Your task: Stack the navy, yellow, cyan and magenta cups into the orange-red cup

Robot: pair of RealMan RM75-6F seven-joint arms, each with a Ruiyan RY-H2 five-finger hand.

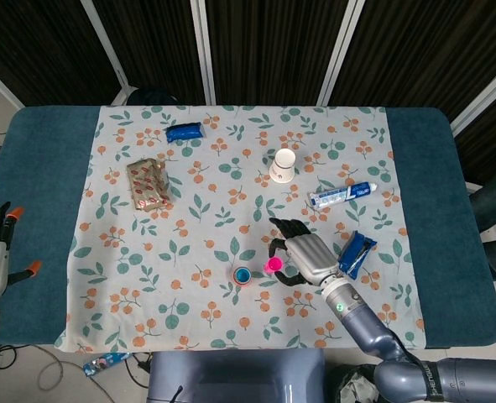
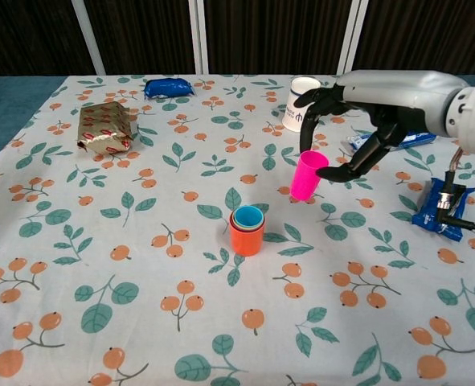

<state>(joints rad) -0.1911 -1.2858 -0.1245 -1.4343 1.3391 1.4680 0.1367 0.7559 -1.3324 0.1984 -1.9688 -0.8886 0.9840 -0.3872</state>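
Magenta cup [image 2: 305,175] pinched in right robot hand [image 2: 358,121] (other fingers spread), near orange-red cup [image 2: 246,235] w/ nested stack, for dropping in.

The right hand [image 2: 358,121] holds a magenta cup [image 2: 307,174] above the floral tablecloth [image 2: 100,265], just right of an orange-red cup [image 2: 247,236] with a cyan cup [image 2: 248,216] nested inside. A white paper cup [image 2: 301,104] stands behind.

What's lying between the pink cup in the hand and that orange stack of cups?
Nothing but bare flowered cloth. The chest view shows the pink cup, held by the right hand, apart from the orange stack.
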